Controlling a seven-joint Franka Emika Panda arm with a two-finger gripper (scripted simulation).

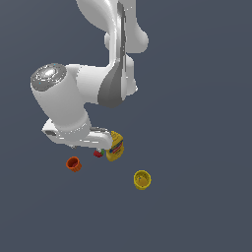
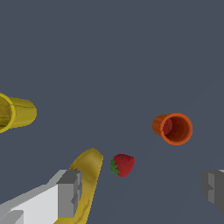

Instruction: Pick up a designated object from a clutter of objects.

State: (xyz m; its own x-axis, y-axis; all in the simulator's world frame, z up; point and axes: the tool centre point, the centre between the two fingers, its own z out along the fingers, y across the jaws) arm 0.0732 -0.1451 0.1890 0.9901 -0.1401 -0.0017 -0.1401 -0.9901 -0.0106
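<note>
Exterior view: the white arm (image 1: 83,93) hangs over a plain dark counter (image 1: 197,147). The claw itself is hidden under the wrist housing here. The orange cup (image 1: 74,164) stands on the counter just below the wrist, toward the exterior view's left, untouched. A mustard bottle (image 1: 116,146) sits partly under the wrist, with a small strawberry (image 1: 98,154) beside it. A yellow cup (image 1: 142,179) rests apart, toward the exterior view's right.

Wrist view: the claw (image 2: 142,190) is released, its two grey fingers (image 2: 70,192) spread wide with nothing between them. The orange cup (image 2: 173,128) stands upright, mouth toward the camera, clear of both fingers. The strawberry (image 2: 122,165) lies between the fingers' line and the cup. The mustard bottle (image 2: 87,175) passes behind one finger. The yellow cup (image 2: 15,113) is at the frame edge.
</note>
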